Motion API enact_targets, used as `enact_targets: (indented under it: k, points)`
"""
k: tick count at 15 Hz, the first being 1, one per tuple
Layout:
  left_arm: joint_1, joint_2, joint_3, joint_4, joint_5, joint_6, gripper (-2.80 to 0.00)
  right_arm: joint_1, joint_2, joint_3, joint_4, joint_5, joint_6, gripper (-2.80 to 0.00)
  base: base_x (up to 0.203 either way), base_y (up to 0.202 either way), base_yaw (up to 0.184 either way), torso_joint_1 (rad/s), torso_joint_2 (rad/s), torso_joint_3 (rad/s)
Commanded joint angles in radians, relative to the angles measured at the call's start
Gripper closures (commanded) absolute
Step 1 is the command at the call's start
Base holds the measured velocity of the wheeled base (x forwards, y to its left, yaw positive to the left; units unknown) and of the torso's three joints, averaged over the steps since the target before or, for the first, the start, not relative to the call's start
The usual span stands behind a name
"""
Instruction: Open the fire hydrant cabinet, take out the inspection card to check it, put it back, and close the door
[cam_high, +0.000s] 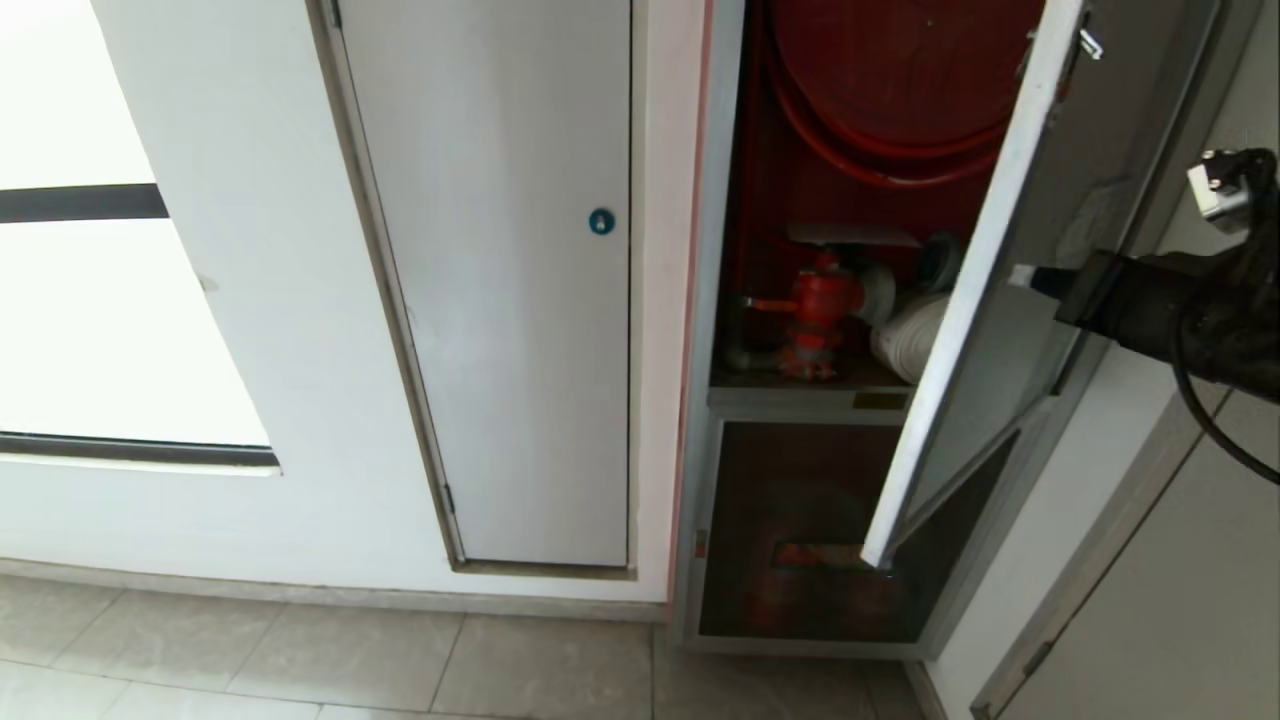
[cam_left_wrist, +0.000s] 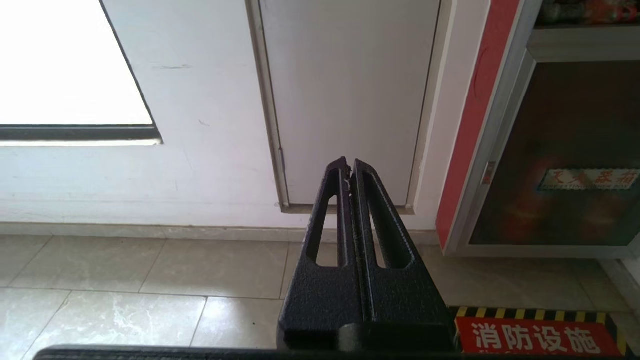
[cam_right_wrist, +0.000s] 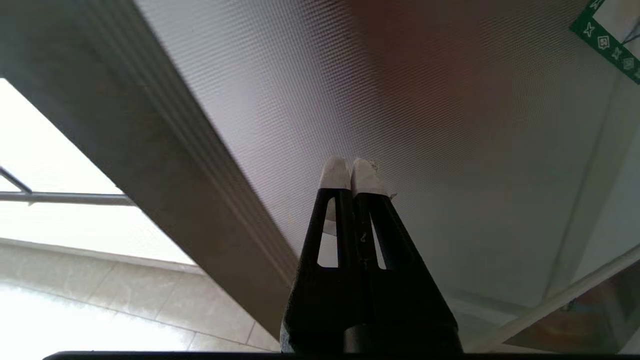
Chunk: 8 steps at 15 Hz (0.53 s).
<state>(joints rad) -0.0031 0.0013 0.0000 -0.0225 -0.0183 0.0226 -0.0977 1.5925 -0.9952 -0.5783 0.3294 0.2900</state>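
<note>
The fire hydrant cabinet (cam_high: 720, 300) stands open, showing its red hose reel (cam_high: 890, 80), red valve (cam_high: 820, 310) and white rolled hose (cam_high: 905, 340). A pale thin sheet, the inspection card (cam_high: 850, 235), lies flat just above the valve. The door (cam_high: 960, 300) is swung out towards me, its free edge pointing left. My right gripper (cam_high: 1030, 278) is shut with nothing in it. Its white-tipped fingers (cam_right_wrist: 352, 172) rest at the door's tinted glass (cam_right_wrist: 425, 100), near the silver frame (cam_right_wrist: 150, 150). A corner of the green-bordered sticker (cam_right_wrist: 607, 42) shows. My left gripper (cam_left_wrist: 348, 167) is shut and parked low.
A white panel door with a blue round lock (cam_high: 601, 221) is left of the cabinet. Below the shelf sits a dark glass panel with a red label (cam_left_wrist: 590, 179). A red floor sign with yellow-black stripes (cam_left_wrist: 535, 340) lies before it. A bright window (cam_high: 100, 300) is far left.
</note>
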Motion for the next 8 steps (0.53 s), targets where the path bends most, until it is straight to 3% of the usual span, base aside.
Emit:
enact_targets:
  k: [1,4,8]
  points:
    - [0.000,0.000,0.012,-0.001,0.000,0.000,0.00,0.022,0.164,-0.106,-0.005,0.002,0.001,0.00,0.000,0.000,0.000,0.000,0.00,0.000]
    - [0.000,0.000,0.012,-0.001,0.000,0.000,0.00,0.033,0.327,-0.263,-0.002,0.000,0.001,0.00,0.000,0.000,0.000,0.000,0.00,0.000]
    - [0.000,0.000,0.012,-0.001,0.000,0.000,0.00,0.048,0.576,-0.572,0.016,-0.005,0.003,0.00,0.000,0.000,0.000,0.000,0.00,0.000]
